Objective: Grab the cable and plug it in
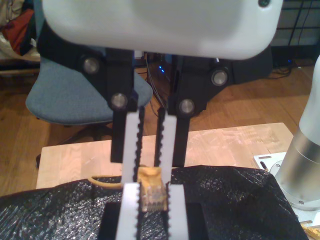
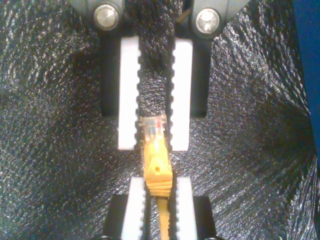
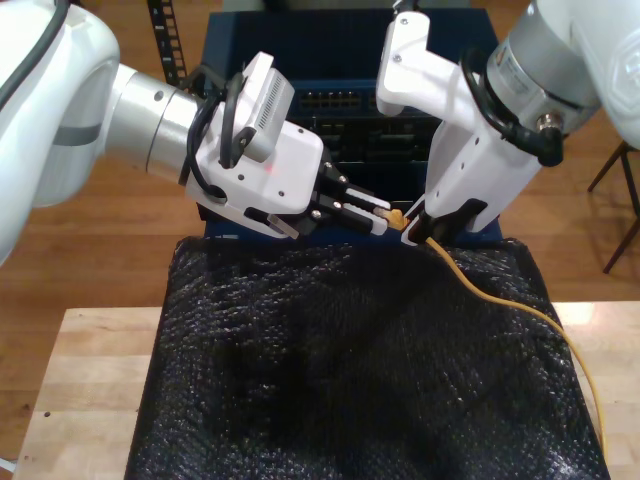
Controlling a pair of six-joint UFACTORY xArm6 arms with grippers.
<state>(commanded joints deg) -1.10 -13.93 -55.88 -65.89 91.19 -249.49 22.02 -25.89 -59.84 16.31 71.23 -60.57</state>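
now cable (image 2: 156,165) between both hands

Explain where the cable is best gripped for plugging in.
Take the cable by its yellow boot behind the clear plug, jaws across its flat sides, coming from the trailing end: the boot likely sets the plug's aim and leaves its tip free. My second gripper holds there.

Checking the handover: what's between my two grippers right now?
The plug of the cable bridges them. In the second wrist view, my second gripper pinches its clear tip and my first gripper its yellow boot.
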